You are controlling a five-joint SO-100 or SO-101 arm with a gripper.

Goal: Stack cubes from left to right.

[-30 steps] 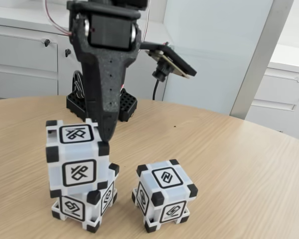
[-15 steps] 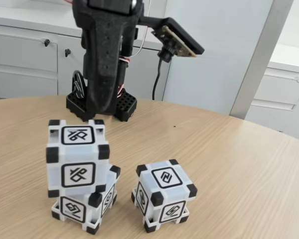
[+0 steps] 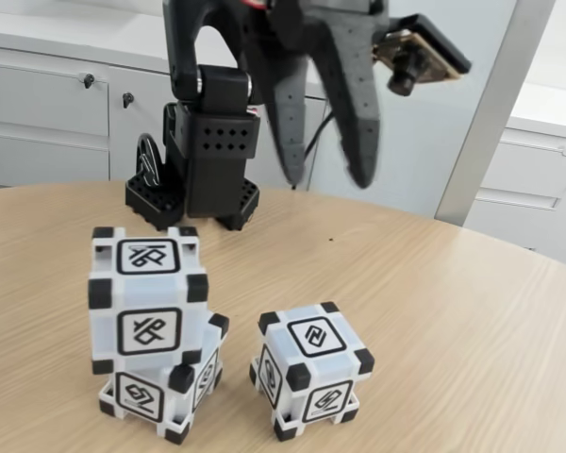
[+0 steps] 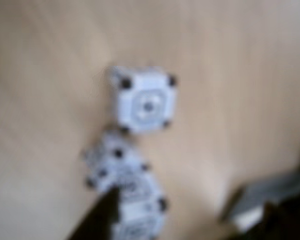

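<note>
Wood-grain table [image 3: 453, 311] carries all three cubes in my fixed view. On the left I see a top cube [image 3: 148, 297] sitting on a bottom cube [image 3: 160, 387], skewed so the lower one's corner pokes out to the right. Just beside that stack, apart from it, stands the single cube [image 3: 311, 370]. Nothing here is a container. Above and behind, the gripper [image 3: 325, 175] hangs in the air with its two dark fingers spread wide and empty, well clear of the cubes. The arm's top is cut off by the frame edge.

From my wrist view everything is badly blurred. I make out the single cube [image 4: 146, 102] near the middle and the stack [image 4: 125, 195] below it, partly hidden by a dark finger [image 4: 97, 217] at the bottom edge. Glyphs are unreadable there.
</note>
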